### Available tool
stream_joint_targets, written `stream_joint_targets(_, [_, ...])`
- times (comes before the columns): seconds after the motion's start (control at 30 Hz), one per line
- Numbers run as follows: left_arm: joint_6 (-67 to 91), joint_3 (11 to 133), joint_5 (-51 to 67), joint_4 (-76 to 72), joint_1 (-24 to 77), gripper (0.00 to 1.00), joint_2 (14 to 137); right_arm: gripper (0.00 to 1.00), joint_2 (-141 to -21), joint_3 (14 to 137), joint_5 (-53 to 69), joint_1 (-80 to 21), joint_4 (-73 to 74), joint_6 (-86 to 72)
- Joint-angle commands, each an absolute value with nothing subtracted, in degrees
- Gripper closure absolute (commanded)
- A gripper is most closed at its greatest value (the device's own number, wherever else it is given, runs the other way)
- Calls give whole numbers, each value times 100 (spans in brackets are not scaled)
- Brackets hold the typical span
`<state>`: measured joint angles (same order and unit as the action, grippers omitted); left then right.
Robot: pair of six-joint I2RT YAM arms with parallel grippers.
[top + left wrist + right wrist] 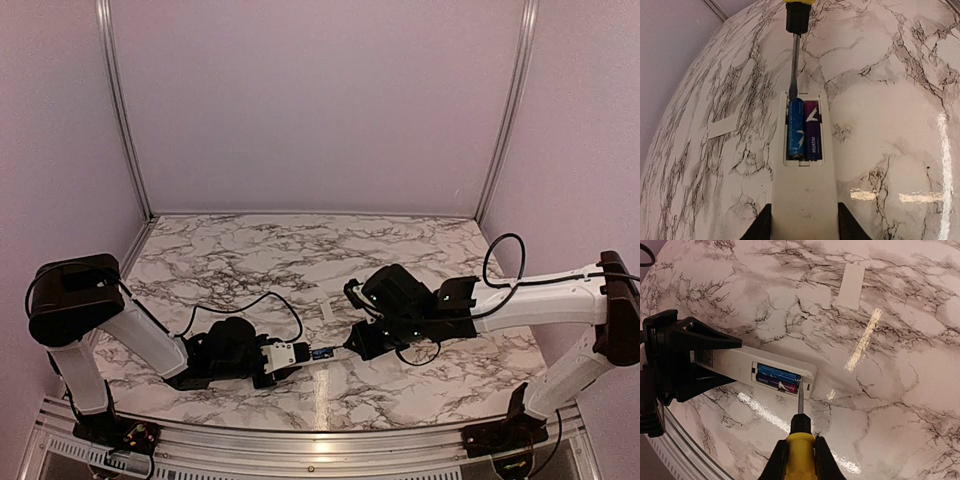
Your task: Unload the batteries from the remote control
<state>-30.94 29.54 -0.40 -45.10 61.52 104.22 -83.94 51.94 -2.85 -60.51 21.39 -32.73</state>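
The white remote control lies on the marble with its back up and its compartment open. My left gripper is shut on its near end, one finger on each side. Two batteries lie side by side in the compartment, a blue one and a purple one. My right gripper is shut on the yellow handle of a screwdriver. The screwdriver's blade tip rests at the far end of the blue battery, by the compartment's edge. In the top view both grippers meet at the remote control.
A small flat white cover piece lies on the marble table beyond the remote, also visible as a cover piece in the top view. The table's metal front rail runs at the bases of the arms. Purple walls enclose the back and sides.
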Motion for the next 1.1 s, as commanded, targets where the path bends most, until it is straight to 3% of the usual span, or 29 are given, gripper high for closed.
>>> stream_joint_targets(0.0, [-3146,3074,44,-4474,6188,100,10529,100,-8388,5306,-65,-6029,1800,-3206])
stream_joint_targets(1.07, [-3151,3096,44,-4430,6187,100,10555,100,-8243,5370,149,-6113,1713,-3203])
